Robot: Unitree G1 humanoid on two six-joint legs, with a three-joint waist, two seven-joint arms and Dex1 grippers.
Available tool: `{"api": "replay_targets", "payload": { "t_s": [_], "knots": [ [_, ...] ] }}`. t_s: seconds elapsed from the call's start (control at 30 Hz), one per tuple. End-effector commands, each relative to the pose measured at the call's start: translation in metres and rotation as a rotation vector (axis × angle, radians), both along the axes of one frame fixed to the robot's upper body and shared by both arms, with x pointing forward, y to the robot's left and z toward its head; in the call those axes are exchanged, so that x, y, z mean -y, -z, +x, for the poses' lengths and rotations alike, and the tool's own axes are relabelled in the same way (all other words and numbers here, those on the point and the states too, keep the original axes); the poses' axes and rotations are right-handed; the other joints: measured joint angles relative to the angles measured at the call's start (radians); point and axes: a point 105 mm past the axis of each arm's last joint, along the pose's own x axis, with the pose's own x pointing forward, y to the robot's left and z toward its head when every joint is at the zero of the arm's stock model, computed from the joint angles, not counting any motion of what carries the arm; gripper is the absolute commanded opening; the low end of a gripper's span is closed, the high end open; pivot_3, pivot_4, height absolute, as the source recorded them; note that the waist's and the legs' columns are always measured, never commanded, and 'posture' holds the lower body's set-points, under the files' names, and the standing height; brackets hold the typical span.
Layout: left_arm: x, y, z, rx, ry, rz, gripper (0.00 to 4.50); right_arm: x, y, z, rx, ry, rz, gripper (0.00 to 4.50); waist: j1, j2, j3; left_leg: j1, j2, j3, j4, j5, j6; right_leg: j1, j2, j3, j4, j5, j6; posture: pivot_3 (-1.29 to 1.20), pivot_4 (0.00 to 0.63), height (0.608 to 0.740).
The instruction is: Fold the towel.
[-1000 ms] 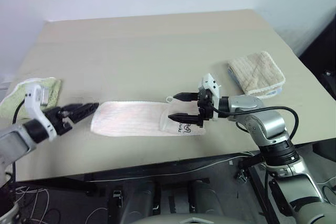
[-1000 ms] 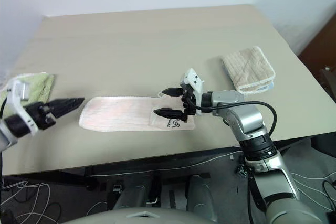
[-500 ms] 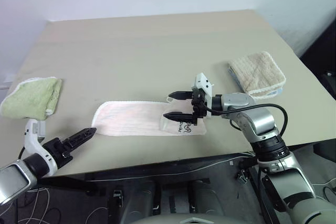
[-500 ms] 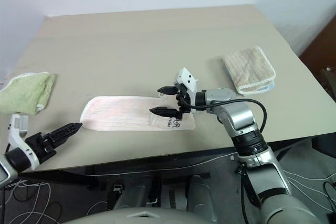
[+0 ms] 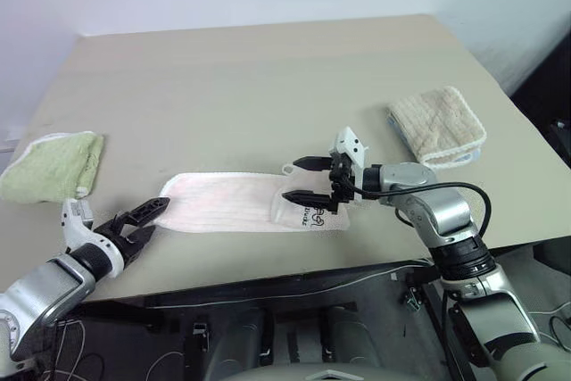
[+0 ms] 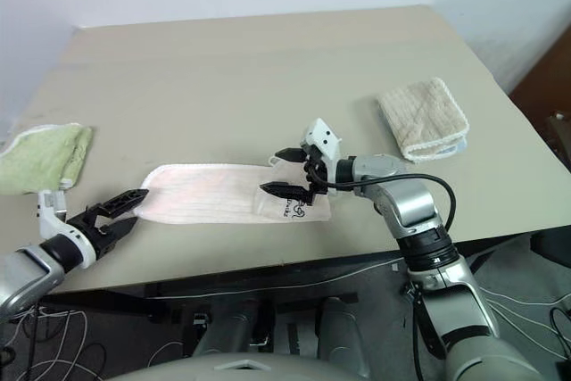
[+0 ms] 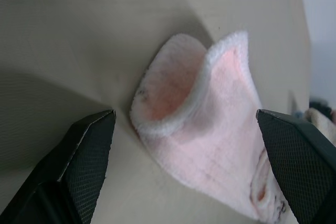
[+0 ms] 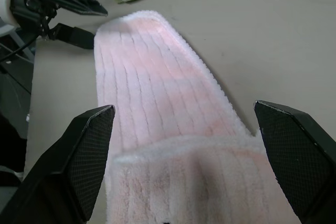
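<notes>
The pink towel lies stretched lengthwise near the front edge of the surface, its labelled end already turned over onto itself. The right tool hovers at that end, fingers apart, gripping nothing. The left tool sits just off the opposite end, likewise spread and empty. Judgement: folding barely begun; main folds remain.

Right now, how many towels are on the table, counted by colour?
Pink towel: 1
Green towel: 1
Beige towel: 1
Total: 3 towels on the table
</notes>
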Motion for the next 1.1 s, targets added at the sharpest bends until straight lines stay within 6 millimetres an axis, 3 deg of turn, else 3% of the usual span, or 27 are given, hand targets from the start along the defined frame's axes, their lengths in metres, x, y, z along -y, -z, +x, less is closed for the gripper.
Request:
{"api": "replay_targets", "payload": {
  "t_s": [0.03,0.17,0.27,0.63,0.93,1.1],
  "knots": [
    [0.008,0.004,0.004,-0.016,0.012,-0.029,4.5,0.002,-0.016,0.0,0.075,0.006,0.019,4.46,0.0,0.0,0.0,0.0,0.0,0.0,0.0,0.0,0.0,0.0,0.0,0.0,0.0,0.0,0.0,0.0,0.15,0.74],
    [0.013,0.007,0.001,-0.029,0.036,-0.024,4.5,0.003,-0.015,0.0,0.08,0.011,0.008,4.46,0.0,0.001,0.0,0.0,0.0,0.0,0.0,0.0,0.0,0.001,-0.001,-0.001,0.0,0.0,-0.001,0.0,0.15,0.74],
    [0.007,0.009,0.0,-0.031,0.019,-0.03,3.96,0.004,-0.015,0.001,0.082,0.019,0.009,4.5,0.0,0.001,0.0,0.0,0.0,0.0,0.0,0.0,0.0,0.001,-0.001,-0.001,0.0,0.0,-0.001,0.0,0.15,0.74],
    [-0.004,0.01,-0.005,0.002,0.03,-0.038,0.16,0.001,-0.013,0.001,0.089,0.01,0.004,4.5,-0.004,0.002,0.001,-0.002,0.0,0.002,-0.008,0.0,0.0,-0.002,-0.001,-0.001,-0.009,0.0,-0.001,0.0,0.15,0.74],
    [-0.013,0.002,0.003,0.08,0.046,-0.026,0.03,0.003,-0.013,0.001,0.099,0.015,0.003,4.5,-0.005,0.002,0.001,-0.005,0.0,0.002,-0.008,0.0,0.0,-0.004,-0.001,-0.001,-0.012,0.0,-0.001,0.0,0.15,0.74],
    [-0.003,-0.029,0.006,0.19,0.168,0.0,0.03,0.007,-0.016,0.002,0.1,0.033,0.013,4.5,-0.007,0.002,0.001,-0.005,0.0,0.002,-0.009,0.0,0.0,-0.004,-0.001,-0.001,-0.011,0.0,-0.001,0.0,0.15,0.74]
  ]
}}
